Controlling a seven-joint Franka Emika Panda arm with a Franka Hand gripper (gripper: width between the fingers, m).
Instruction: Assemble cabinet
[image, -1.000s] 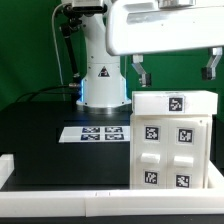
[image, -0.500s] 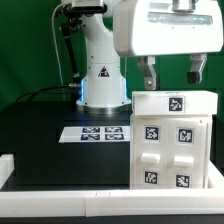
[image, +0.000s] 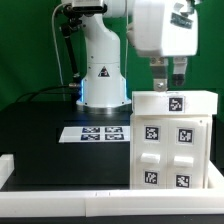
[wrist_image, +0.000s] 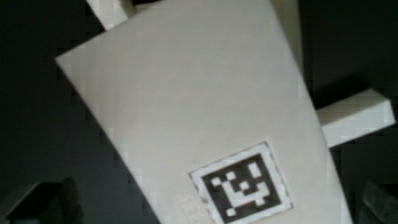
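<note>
The cabinet (image: 172, 140) is a white box with several black-and-white tags on its front. It stands upright on the black table at the exterior view's right. Its top panel (image: 175, 102) carries one tag. My gripper (image: 166, 78) hangs just above the back of that top panel, fingers pointing down, apart and holding nothing. In the wrist view the top panel (wrist_image: 178, 110) fills most of the picture, with its tag (wrist_image: 246, 185) close to the jaws. One dark finger (wrist_image: 50, 203) shows on each side of the panel.
The marker board (image: 100, 132) lies flat on the black table to the left of the cabinet. The robot base (image: 100, 75) stands behind it. A white rail (image: 60, 197) runs along the table's front edge. A green wall is behind.
The gripper has come down toward the cabinet's top, shifted toward the exterior view's left and turned about its wrist, so the fingers look closer together. The cabinet has not moved.
</note>
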